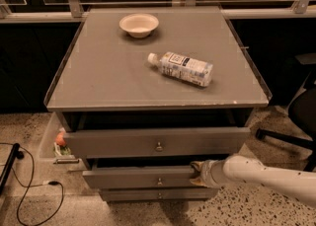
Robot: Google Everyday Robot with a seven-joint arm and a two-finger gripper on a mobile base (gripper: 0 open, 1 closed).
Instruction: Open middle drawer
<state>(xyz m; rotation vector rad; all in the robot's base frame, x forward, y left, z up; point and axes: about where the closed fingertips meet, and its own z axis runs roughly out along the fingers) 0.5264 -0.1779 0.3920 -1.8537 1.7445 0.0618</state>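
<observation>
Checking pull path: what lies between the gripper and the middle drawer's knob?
The gripper is at the middle drawer's top edge, right of its knob; the camera view shows only bare drawer front between.

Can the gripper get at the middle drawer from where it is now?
Probably yes. The gripper sits at the upper front edge of the middle drawer, right of its knob, with nothing between them. The top drawer juts out just above, leaving little room.

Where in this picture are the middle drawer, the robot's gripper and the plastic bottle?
middle drawer (133, 178): camera view, on its grey front panel.
gripper (195, 171): camera view, on its tip at the middle drawer's upper edge.
plastic bottle (183, 68): camera view, on its label.
</observation>
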